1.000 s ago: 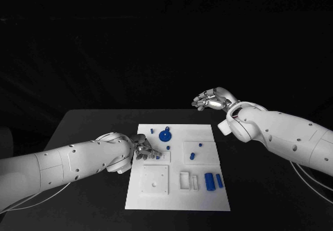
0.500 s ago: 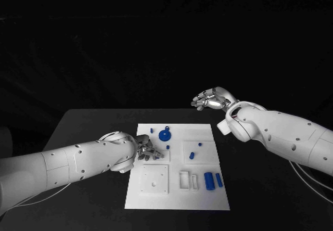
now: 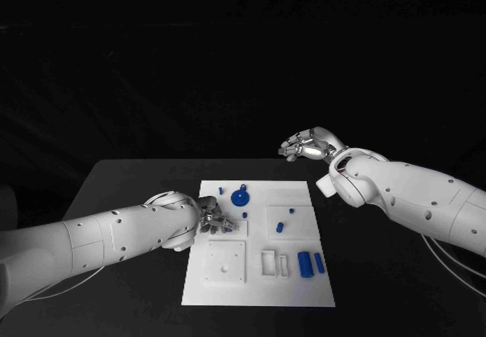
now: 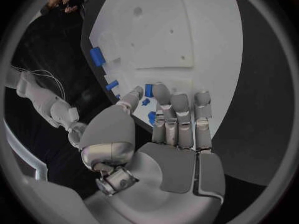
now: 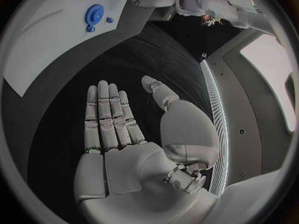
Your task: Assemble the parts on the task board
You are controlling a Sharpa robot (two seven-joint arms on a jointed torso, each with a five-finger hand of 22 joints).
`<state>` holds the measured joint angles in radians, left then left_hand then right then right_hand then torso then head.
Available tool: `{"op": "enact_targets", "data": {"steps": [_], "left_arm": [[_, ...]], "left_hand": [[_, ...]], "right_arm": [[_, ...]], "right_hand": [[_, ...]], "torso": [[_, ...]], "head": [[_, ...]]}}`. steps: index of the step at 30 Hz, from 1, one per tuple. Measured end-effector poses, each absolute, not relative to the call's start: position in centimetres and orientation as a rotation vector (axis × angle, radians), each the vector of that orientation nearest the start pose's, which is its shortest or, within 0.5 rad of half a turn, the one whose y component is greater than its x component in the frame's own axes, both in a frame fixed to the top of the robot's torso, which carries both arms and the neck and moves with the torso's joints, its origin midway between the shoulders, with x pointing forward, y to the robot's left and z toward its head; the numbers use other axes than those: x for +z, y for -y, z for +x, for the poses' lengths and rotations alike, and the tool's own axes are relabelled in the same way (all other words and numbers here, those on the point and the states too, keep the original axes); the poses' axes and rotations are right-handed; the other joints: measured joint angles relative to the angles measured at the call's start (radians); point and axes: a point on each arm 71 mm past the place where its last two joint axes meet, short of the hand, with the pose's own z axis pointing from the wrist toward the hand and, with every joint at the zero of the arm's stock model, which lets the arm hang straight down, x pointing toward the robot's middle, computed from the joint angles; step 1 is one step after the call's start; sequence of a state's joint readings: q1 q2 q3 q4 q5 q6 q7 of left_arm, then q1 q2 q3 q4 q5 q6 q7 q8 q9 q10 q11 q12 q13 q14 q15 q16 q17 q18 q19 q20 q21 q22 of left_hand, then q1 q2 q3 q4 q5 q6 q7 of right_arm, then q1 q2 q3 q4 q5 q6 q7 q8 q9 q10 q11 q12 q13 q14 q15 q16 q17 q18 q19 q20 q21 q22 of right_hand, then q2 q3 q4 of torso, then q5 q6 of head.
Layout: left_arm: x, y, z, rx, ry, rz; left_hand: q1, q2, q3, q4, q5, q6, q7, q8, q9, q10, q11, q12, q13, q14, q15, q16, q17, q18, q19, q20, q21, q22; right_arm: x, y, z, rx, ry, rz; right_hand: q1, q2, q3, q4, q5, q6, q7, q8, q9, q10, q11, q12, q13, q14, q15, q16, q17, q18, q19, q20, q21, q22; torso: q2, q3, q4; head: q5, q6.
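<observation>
Left hand [image 4: 168, 134] low over task board [image 3: 304, 295] left edge, fingers [image 4: 177, 109] spread, holding small blue part [image 4: 149, 90] between thumb and index fingertips. Right hand [image 3: 307, 146] open, well apart beyond board (left nearer)

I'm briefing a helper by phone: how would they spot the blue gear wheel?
Find the white board on the black table. Look near its far edge, just beyond the left hand. The gear wheel is the only round, flat blue disc; the other blue parts are small pegs or cylinders.
</observation>
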<state>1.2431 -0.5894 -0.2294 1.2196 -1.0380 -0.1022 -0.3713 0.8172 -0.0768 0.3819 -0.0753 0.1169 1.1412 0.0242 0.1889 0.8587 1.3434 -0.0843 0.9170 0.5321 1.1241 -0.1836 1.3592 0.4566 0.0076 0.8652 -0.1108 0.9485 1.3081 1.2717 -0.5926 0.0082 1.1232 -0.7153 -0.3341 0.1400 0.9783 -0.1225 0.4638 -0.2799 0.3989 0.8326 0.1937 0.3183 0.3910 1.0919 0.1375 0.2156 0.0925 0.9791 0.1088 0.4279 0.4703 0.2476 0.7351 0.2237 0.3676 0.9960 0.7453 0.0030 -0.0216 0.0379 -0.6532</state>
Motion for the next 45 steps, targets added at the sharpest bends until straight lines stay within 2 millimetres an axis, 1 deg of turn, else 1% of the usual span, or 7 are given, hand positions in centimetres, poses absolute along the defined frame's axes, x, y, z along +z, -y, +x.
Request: {"op": "enact_targets", "data": {"steps": [12,22,34,35,37,40,45], "left_arm": [[-26.95,-17.88,51.78,-0.417,-2.187,-0.211],[-26.93,-17.89,51.79,-0.421,-2.193,-0.213],[-26.96,-18.04,51.78,-0.443,-2.199,-0.245],[-26.96,-18.06,51.78,-0.446,-2.199,-0.249],[-26.97,-18.13,51.76,-0.451,-2.199,-0.260],[-27.02,-18.29,51.65,-0.459,-2.200,-0.274],[-27.03,-18.46,51.54,-0.466,-2.202,-0.291]], "left_hand": [[0.018,0.023,-0.010,-0.035,0.000,0.007,0.004,-0.004,-0.008,0.000,0.000,0.000,-0.001,0.002,0.002,0.004,-0.005,0.000,0.000,0.000,0.000,0.000],[0.065,0.043,0.004,-0.110,-0.001,0.009,0.002,-0.004,-0.018,0.000,0.000,0.000,-0.005,0.003,0.003,0.008,-0.013,0.000,0.004,-0.004,0.000,0.000],[0.111,0.068,0.027,-0.162,0.008,0.015,0.008,-0.008,-0.021,0.003,0.004,0.005,-0.006,0.005,0.012,0.013,-0.017,0.000,0.011,-0.003,0.000,0.000],[0.109,0.070,0.028,-0.164,0.001,0.018,0.005,-0.006,-0.021,0.003,0.004,0.005,-0.006,0.006,0.012,0.013,-0.017,0.000,0.011,-0.004,0.000,0.000],[0.133,0.054,0.097,-0.130,-0.058,0.024,0.002,-0.002,-0.027,0.009,0.005,0.005,-0.010,0.009,0.012,0.016,-0.021,0.000,0.024,-0.006,0.000,0.000],[0.139,0.047,0.132,-0.096,-0.068,0.024,0.002,0.000,-0.027,0.013,0.002,0.005,-0.010,0.009,0.013,0.019,-0.021,0.000,0.025,-0.007,0.000,0.000],[0.139,0.047,0.142,-0.085,-0.068,0.024,0.002,0.000,-0.026,0.013,0.002,0.005,-0.010,0.010,0.014,0.019,-0.021,0.000,0.025,-0.007,0.000,-0.001]], "right_arm": [[-14.98,19.25,57.19,1.039,-1.538,0.495],[-14.98,19.26,57.18,1.039,-1.539,0.495],[-15.00,19.23,57.20,1.040,-1.540,0.495],[-15.00,19.23,57.20,1.040,-1.540,0.495],[-15.00,19.22,57.21,1.040,-1.540,0.495],[-15.01,19.18,57.22,1.040,-1.540,0.495],[-15.03,19.19,57.24,1.039,-1.541,0.495]], "right_hand": [[0.000,0.000,0.000,0.000,0.000,0.000,0.000,0.000,0.000,0.000,0.000,0.000,-0.001,0.000,0.000,0.000,0.000,0.000,0.000,0.000,0.000,0.000],[0.000,0.000,0.000,0.000,0.000,0.000,0.000,0.000,0.000,0.000,0.000,0.000,-0.002,0.000,0.000,0.000,0.001,0.000,0.000,0.000,0.000,0.000],[0.000,0.000,0.000,0.000,0.000,0.000,0.000,0.000,-0.001,0.000,0.000,0.000,-0.002,0.000,0.000,0.000,0.001,0.000,0.001,-0.001,0.000,0.000],[0.000,0.000,0.000,0.000,0.000,0.000,0.000,0.000,-0.001,0.000,0.000,0.000,-0.002,0.000,0.000,0.000,0.001,0.000,0.001,-0.001,0.000,0.000],[0.000,0.000,0.000,0.000,0.000,0.000,0.000,0.000,-0.001,0.000,0.000,0.000,-0.003,0.000,0.000,0.000,0.001,0.000,0.001,-0.001,0.000,0.000],[0.000,0.000,0.000,0.000,0.004,0.000,0.000,0.000,-0.001,0.000,0.000,0.000,-0.003,0.000,0.000,0.000,0.001,0.000,0.001,-0.001,0.000,0.000],[0.000,0.000,0.000,0.000,0.004,0.000,0.000,0.000,-0.001,0.000,0.000,0.000,-0.003,0.000,0.000,0.000,0.001,0.000,0.001,-0.001,0.000,0.000]], "torso": [[0.000,0.0000,0.0000],[0.000,-0.0003,0.0001],[-0.001,-0.0007,0.0003],[-0.001,-0.0006,0.0003],[-0.001,-0.0006,0.0002],[0.000,-0.0006,0.0000],[0.000,0.0000,-0.0007]], "head": [[-0.001,-0.002],[-0.002,-0.003],[-0.001,-0.005],[-0.001,-0.005],[-0.001,-0.005],[0.000,-0.005],[0.001,-0.005]]}}
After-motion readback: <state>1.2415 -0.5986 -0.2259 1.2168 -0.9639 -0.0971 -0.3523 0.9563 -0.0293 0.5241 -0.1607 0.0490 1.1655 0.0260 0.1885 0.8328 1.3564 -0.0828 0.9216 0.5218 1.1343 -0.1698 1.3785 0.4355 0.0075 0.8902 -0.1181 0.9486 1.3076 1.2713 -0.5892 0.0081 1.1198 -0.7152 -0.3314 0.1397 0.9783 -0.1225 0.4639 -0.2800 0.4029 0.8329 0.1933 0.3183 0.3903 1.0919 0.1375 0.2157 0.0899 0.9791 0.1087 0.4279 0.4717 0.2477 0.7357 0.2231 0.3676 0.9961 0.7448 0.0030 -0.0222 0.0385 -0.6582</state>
